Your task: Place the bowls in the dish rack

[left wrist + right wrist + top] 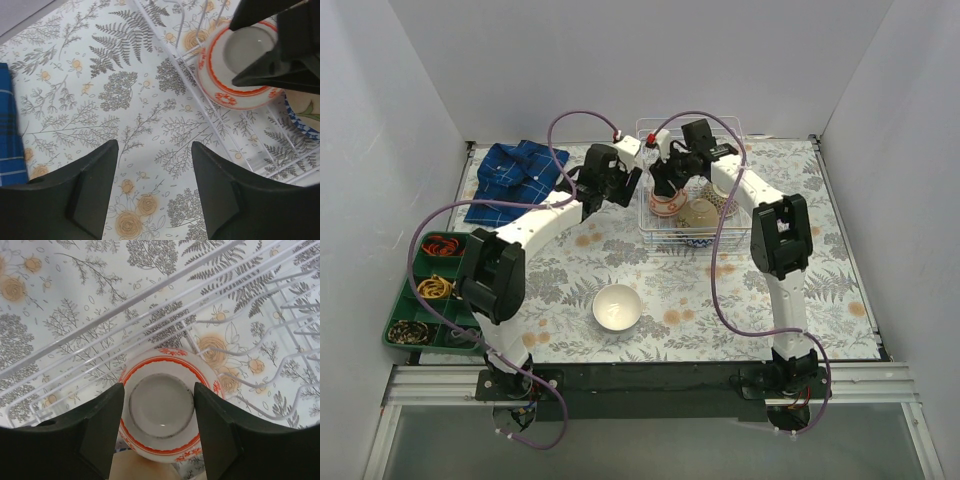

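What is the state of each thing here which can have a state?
red-rimmed bowl: upside down, in the dish rack.
right tool: astride that bowl's foot; grip unclear.
left tool: open, empty.
white bowl: upright, empty, on the table.
blue cloth: rumpled, on the table.

Table (820, 290): covered in a grey leaf and orange flower print.
Far middle: wire dish rack (642, 215).
Near middle: white bowl (617, 307), upright, alone.
Far left: blue checked cloth (515, 180), crumpled.
Left edge: green tray (404, 292).
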Controlling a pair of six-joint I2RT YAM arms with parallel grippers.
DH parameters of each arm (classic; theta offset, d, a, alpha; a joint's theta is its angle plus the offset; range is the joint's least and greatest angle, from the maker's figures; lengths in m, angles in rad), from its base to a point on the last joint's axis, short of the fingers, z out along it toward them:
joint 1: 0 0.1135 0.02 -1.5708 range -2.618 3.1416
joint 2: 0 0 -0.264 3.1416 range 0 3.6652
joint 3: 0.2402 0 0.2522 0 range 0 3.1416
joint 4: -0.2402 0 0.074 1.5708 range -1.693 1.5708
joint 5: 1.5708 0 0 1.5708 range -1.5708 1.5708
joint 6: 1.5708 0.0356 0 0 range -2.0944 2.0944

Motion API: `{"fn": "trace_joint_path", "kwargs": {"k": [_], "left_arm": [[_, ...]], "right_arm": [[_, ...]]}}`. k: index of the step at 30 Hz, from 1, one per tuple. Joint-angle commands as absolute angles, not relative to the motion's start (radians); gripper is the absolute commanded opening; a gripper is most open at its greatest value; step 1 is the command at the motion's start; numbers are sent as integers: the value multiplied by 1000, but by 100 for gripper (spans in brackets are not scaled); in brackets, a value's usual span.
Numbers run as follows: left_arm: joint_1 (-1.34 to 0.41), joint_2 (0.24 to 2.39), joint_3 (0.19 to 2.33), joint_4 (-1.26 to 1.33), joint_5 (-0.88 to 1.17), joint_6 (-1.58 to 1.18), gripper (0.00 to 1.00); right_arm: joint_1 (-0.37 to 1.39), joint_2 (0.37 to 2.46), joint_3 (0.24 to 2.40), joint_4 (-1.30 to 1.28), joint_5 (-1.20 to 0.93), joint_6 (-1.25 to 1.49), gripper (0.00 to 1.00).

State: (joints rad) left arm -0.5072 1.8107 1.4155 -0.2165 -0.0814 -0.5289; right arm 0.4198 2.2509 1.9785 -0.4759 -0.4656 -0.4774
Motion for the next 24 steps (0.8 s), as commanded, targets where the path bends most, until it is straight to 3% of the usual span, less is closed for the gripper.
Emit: {"fn": "trace_joint_path", "kwargs": {"k": [1,11,15,24], "left_arm": [[-488,1709,1396,-206,-90,-517,60],[-476,1609,1355,-201,-136,-500,61],[-445,1546,1298,-201,-213,-483,71],[-384,1494,1157,-222,-213,-452,77]], "right_arm": [[414,2137,1904,-479,-439,-479,67],[416,1915,1769,-489,-478,-512,69],[439,1741,1629,-550,-589,-670,66],[685,1502,1284,-600,-566,-1018,66]]}}
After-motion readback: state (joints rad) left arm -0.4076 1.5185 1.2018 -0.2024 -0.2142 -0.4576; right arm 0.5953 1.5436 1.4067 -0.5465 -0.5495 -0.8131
